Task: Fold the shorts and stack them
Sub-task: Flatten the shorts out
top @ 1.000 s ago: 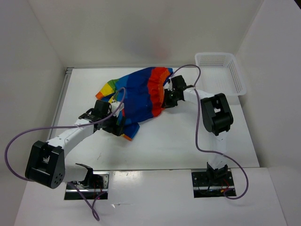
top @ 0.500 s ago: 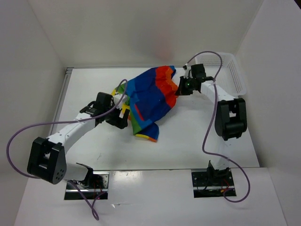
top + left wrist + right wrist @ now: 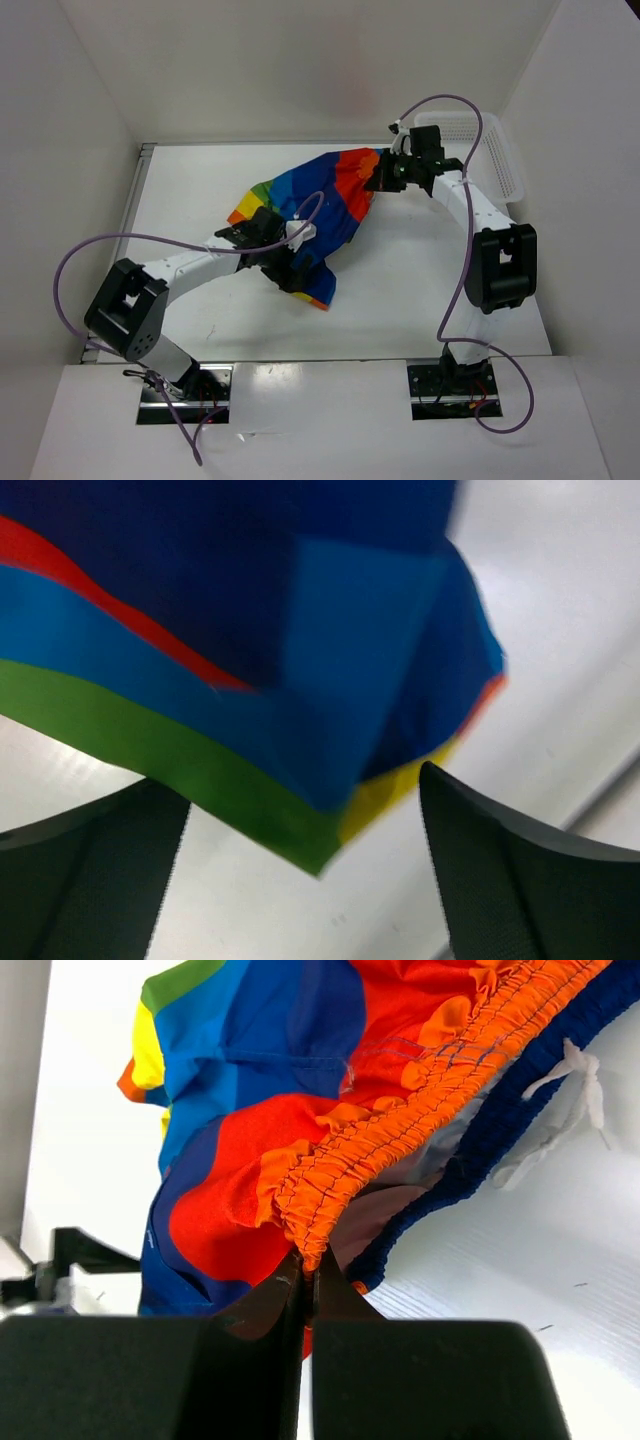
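The rainbow-striped shorts (image 3: 310, 205) lie stretched across the middle of the table, from a yellow-green corner at the left to the orange waistband at the far right. My right gripper (image 3: 380, 180) is shut on the orange elastic waistband (image 3: 400, 1140), pinching it between the fingers. My left gripper (image 3: 300, 272) is open at the near hem; in the left wrist view the green and blue hem corner (image 3: 300, 820) hangs between the two spread fingers (image 3: 500, 870), not gripped. A white drawstring (image 3: 560, 1090) hangs from the blue band.
A white plastic mesh basket (image 3: 500, 150) stands at the table's far right corner, just behind the right arm. White walls close the table in on the left, back and right. Purple cables loop off both arms.
The right gripper has pulled the waistband farther right and back, stretching the shorts out. The left gripper has moved right to the near hem and is still open.
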Robot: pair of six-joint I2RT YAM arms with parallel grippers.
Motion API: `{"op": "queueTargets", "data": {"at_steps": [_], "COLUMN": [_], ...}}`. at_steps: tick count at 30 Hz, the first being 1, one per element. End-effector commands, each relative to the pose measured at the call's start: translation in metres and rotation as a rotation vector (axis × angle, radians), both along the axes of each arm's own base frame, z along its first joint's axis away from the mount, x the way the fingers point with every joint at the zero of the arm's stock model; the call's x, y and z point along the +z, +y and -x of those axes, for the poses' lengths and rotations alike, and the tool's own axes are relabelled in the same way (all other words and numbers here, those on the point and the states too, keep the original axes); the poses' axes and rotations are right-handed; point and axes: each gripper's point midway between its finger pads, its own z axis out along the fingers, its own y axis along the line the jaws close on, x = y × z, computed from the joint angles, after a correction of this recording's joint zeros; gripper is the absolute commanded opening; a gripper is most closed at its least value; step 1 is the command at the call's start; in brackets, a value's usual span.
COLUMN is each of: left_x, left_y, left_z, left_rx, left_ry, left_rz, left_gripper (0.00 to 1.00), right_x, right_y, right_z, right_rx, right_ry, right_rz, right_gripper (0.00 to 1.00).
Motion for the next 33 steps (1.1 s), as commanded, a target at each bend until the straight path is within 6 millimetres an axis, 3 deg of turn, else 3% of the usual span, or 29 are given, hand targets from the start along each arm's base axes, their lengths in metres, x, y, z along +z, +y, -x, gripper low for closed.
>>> {"op": "queueTargets", "data": {"at_steps": [1, 5, 6, 7, 8, 9, 10, 11, 12, 13, 15, 16, 17, 18, 22, 26, 29, 30, 32, 33], "left_x": [-0.012, -0.012, -0.012, -0.011, -0.006, -0.002, 0.023, 0.039, 0.061, 0.109, 0.154, 0.178, 0.21, 0.231, 0.267, 0.303, 0.341, 0.372, 0.411, 0.444], "left_y": [-0.001, 0.01, 0.016, 0.027, 0.043, 0.054, 0.059, 0.086, 0.098, 0.106, 0.143, 0.153, 0.158, 0.166, 0.172, 0.184, 0.203, 0.212, 0.232, 0.239], "left_z": [-0.032, -0.061, -0.069, -0.087, -0.103, -0.114, -0.138, -0.159, -0.175, -0.2, -0.22, -0.225, -0.23, -0.225, -0.2, -0.183, -0.172, -0.166, -0.156, -0.144], "left_rx": [0.05, 0.134, 0.17, 0.241, 0.307, 0.357, 0.417, 0.51, 0.563, 0.624, 0.729, 0.763, 0.786, 0.811, 0.821, 0.876, 0.953, 0.999, 1.069, 1.091], "left_ry": [-0.104, -0.217, -0.256, -0.336, -0.375, -0.409, -0.48, -0.516, -0.56, -0.65, -0.715, -0.754, -0.805, -0.839, -0.886, -0.96, -1.059, -1.135, -1.238, -1.303], "left_rz": [-0.03, -0.092, -0.12, -0.167, -0.182, -0.2, -0.178, -0.194, -0.181, -0.129, -0.12, -0.107, -0.075, -0.062, -0.028, -0.006, 0.031, 0.073, 0.122, 0.166], "left_gripper": [0.95, 0.36, 0.23, 0.06, 0.0, 0.0, 0.0, 0.0, 0.0, 0.0, 0.0, 0.0, 0.0, 0.0, 0.0, 0.0, 0.0, 0.0, 0.0, 0.0], "right_x": [0.038, 0.044, 0.055, 0.059, 0.066, 0.068, 0.077, 0.092, 0.096, 0.109, 0.135, 0.145, 0.168, 0.176, 0.218, 0.275, 0.313, 0.326, 0.342, 0.349], "right_y": [0.009, 0.01, 0.01, 0.01, 0.01, 0.011, 0.009, 0.01, 0.009, 0.006, 0.004, 0.002, 0.002, 0.001, 0.004, 0.016, 0.03, 0.037, 0.042, 0.046], "right_z": [-0.008, -0.008, -0.013, -0.015, -0.02, -0.025, -0.029, -0.037, -0.044, -0.05, -0.061, -0.063, -0.065, -0.066, -0.054, -0.021, 0.013, 0.031, 0.056, 0.073], "right_rx": [0.019, 0.02, 0.02, 0.013, 0.019, 0.024, 0.018, 0.023, 0.018, 0.003, 0.012, 0.007, 0.009, 0.017, 0.07, 0.195, 0.321, 0.39, 0.446, 0.507], "right_ry": [-0.086, -0.104, -0.136, -0.148, -0.174, -0.186, -0.215, -0.257, -0.284, -0.324, -0.41, -0.438, -0.497, -0.527, -0.632, -0.757, -0.821, -0.84, -0.834, -0.834], "right_rz": [-0.058, -0.061, -0.067, -0.063, -0.06, -0.056, -0.047, -0.047, -0.031, -0.015, 0.009, 0.024, 0.023, 0.034, 0.038, -0.009, -0.096, -0.144, -0.218, -0.256], "right_gripper": [0.0, 0.0, 0.0, 0.0, 0.0, 0.0, 0.0, 0.0, 0.0, 0.0, 0.0, 0.0, 0.0, 0.0, 0.0, 0.0, 0.0, 0.0, 0.0, 0.0]}}
